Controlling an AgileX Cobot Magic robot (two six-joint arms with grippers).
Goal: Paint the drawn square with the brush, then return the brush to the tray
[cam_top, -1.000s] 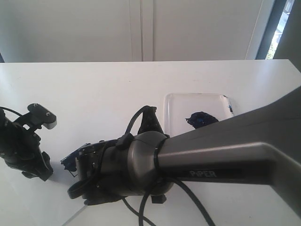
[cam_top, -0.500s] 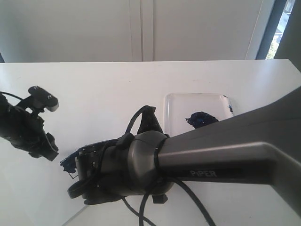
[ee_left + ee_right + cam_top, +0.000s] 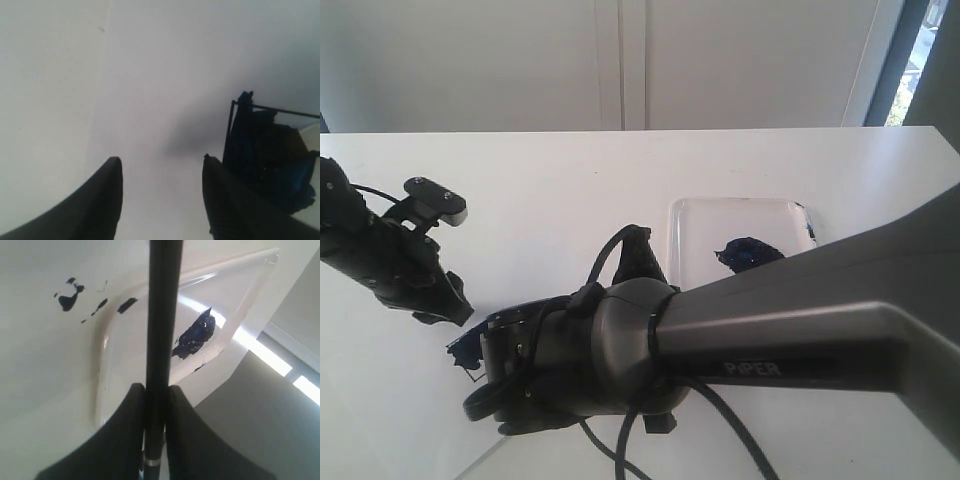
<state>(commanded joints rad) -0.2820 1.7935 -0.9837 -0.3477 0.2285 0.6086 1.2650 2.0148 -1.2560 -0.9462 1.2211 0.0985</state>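
Black-handled brush [image 3: 162, 315] sits clamped in the right tool [image 3: 155, 390]; the left tool [image 3: 161, 160], spread wide and empty, hovers just beside the drawn square [image 3: 265, 160].

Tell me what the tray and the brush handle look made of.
The tray looks like clear glossy plastic: the white table shows through it and its raised rim catches light. The brush handle looks smooth, black, slightly shiny: painted wood or plastic, I cannot tell which.

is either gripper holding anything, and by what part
The right gripper holds the brush by its black handle, near the silver ferrule. The left gripper is open and empty.
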